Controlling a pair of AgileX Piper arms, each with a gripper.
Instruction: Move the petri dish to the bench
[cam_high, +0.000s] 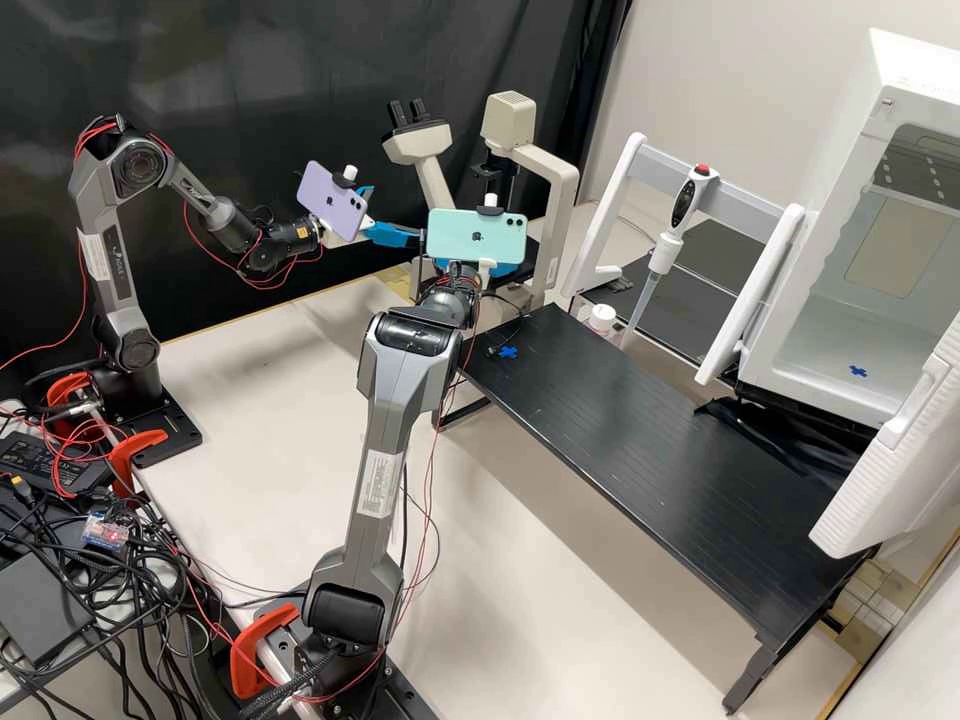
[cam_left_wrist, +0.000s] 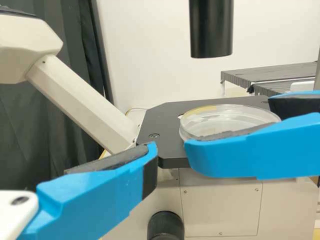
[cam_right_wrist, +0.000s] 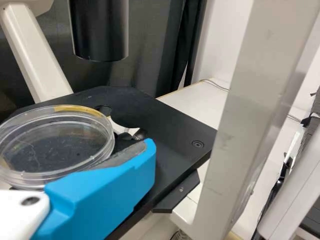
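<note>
The dish (cam_right_wrist: 56, 142) was held flat between the two fingers of the right pincer (cam_high: 504, 269), one pad (cam_left_wrist: 225, 134) against its rim. Beneath the right pincer lay the stage (cam_right_wrist: 172, 131). The left pincer (cam_high: 393, 214), its fingers spread apart, stood near the dish without touching it.

So, a beige microscope (cam_high: 563, 215) is parked right beside the right claw (cam_high: 508, 271), and a black curtain (cam_high: 250, 70) is hung off to the claw's left. Out past the claw, a pipette (cam_high: 684, 208) is held by a white-and-grey stand (cam_high: 740, 205), with a little white bottle (cam_high: 601, 318) set near its tip, and farther out a white cabinet (cam_high: 905, 72) is left wide open. Way back behind the claw, a messy pile of cables (cam_high: 160, 575) can be seen.
</note>
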